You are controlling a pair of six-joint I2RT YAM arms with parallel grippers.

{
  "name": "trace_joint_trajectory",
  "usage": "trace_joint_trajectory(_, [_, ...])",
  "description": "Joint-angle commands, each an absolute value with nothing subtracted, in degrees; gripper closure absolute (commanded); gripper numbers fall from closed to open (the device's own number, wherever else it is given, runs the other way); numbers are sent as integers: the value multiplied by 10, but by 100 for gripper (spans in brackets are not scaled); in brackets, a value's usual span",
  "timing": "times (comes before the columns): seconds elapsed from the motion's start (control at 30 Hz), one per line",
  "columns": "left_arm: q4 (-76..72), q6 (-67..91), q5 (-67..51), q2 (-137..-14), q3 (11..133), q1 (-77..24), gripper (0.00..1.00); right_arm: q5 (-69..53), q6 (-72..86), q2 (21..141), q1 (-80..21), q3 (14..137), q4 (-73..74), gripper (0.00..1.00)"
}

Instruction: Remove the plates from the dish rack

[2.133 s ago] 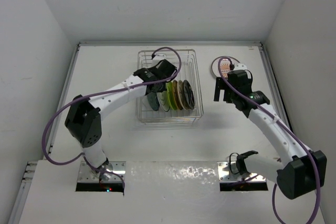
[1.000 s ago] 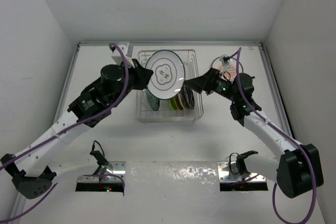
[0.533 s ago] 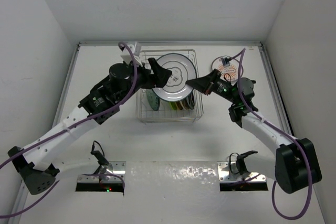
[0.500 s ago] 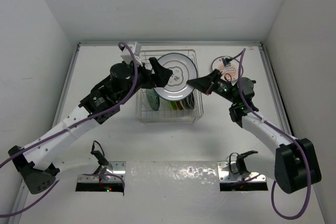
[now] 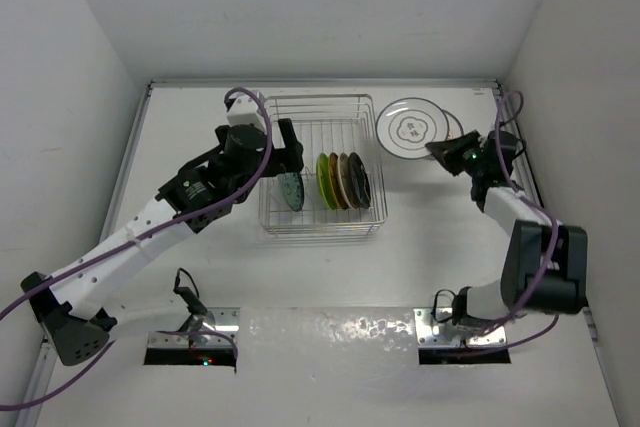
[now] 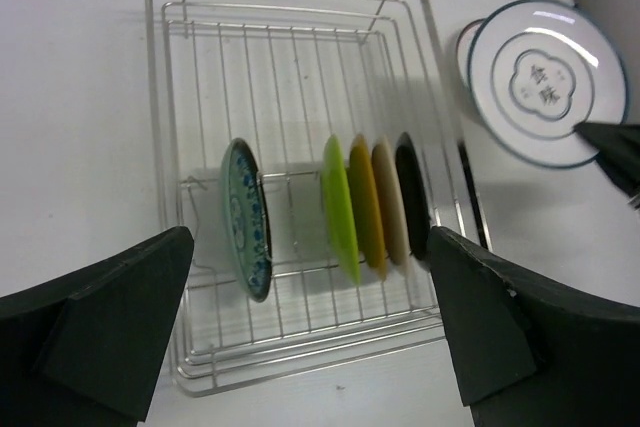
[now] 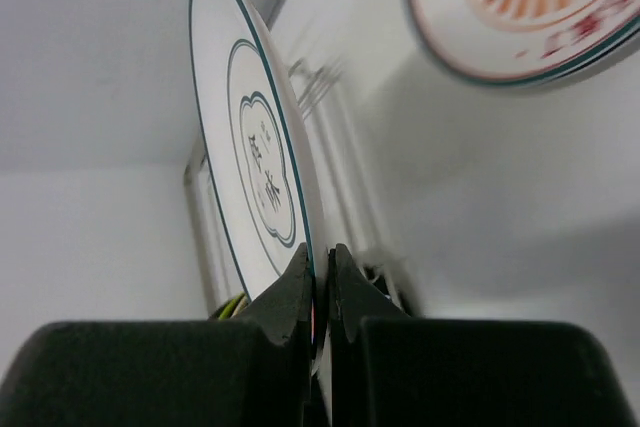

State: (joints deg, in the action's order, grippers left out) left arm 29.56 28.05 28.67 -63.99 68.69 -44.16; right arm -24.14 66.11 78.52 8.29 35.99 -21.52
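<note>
The dish rack (image 5: 318,99) (image 6: 290,67) holds several upright plates: a teal patterned one (image 5: 291,190) (image 6: 245,217), a lime one (image 5: 323,180) (image 6: 340,207), mustard, tan and dark ones (image 6: 412,197). My left gripper (image 5: 284,153) (image 6: 310,347) hovers open over the rack's left part, nothing between its fingers (image 6: 100,317). My right gripper (image 5: 441,150) (image 7: 320,277) is shut on the rim of a white dark-ringed plate (image 5: 410,129) (image 6: 545,82) (image 7: 255,177), held tilted right of the rack. Under it a white plate with red marks (image 7: 520,7) (image 5: 456,125) lies on the table.
The rack's back half is bare wire. White walls enclose the table on the left, back and right; the right wall (image 5: 570,97) is close behind the right arm. The arm bases sit at the near edge.
The left gripper let go of the ringed plate, opened and drew back over the rack. The right gripper, shut on that plate, carried it right, over the red-marked plate.
</note>
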Motion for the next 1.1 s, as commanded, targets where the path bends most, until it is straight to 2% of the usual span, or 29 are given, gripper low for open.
trace_joint_trajectory(0.0, [308, 251, 301, -623, 674, -443, 0, -226, 661, 849, 125, 424, -214, 98])
trace_joint_trajectory(0.1, [323, 243, 304, -622, 671, -443, 0, -219, 645, 962, 142, 489, -189, 96])
trace_joint_trajectory(0.3, [344, 237, 317, -614, 657, -443, 0, -240, 649, 1066, 156, 593, -178, 94])
trace_joint_trajectory(0.37, [347, 236, 319, -613, 650, -443, 0, -223, 643, 1085, 157, 619, -152, 89])
trace_joint_trajectory(0.4, [348, 236, 321, -613, 648, -443, 0, -221, 633, 1093, 157, 629, -137, 80])
trace_joint_trajectory(0.5, [346, 237, 318, -611, 640, -443, 0, -220, 620, 1119, 157, 657, -106, 72])
trace_joint_trajectory(0.53, [345, 237, 316, -610, 637, -443, 0, -217, 616, 1121, 157, 663, -93, 58])
trace_joint_trajectory(0.57, [345, 237, 315, -610, 635, -443, 0, -208, 607, 1121, 157, 666, -85, 51])
trace_joint_trajectory(0.67, [346, 237, 310, -606, 632, -443, 0, -192, 580, 1120, 157, 687, -45, 39])
trace_joint_trajectory(0.7, [346, 237, 310, -605, 631, -443, 0, -183, 572, 1119, 157, 693, -29, 31])
trace_joint_trajectory(0.73, [346, 238, 309, -603, 628, -443, 0, -171, 553, 1117, 157, 712, 21, 10])
trace_joint_trajectory(0.77, [346, 239, 309, -601, 628, -443, 0, -142, 542, 1118, 157, 723, 44, 2])
trace_joint_trajectory(1.0, [346, 246, 300, -605, 628, -443, 0, -62, 427, 1166, 137, 883, 268, 1])
trace_joint_trajectory(1.07, [344, 248, 292, -611, 630, -443, 0, -67, 406, 1168, 130, 892, 278, 1])
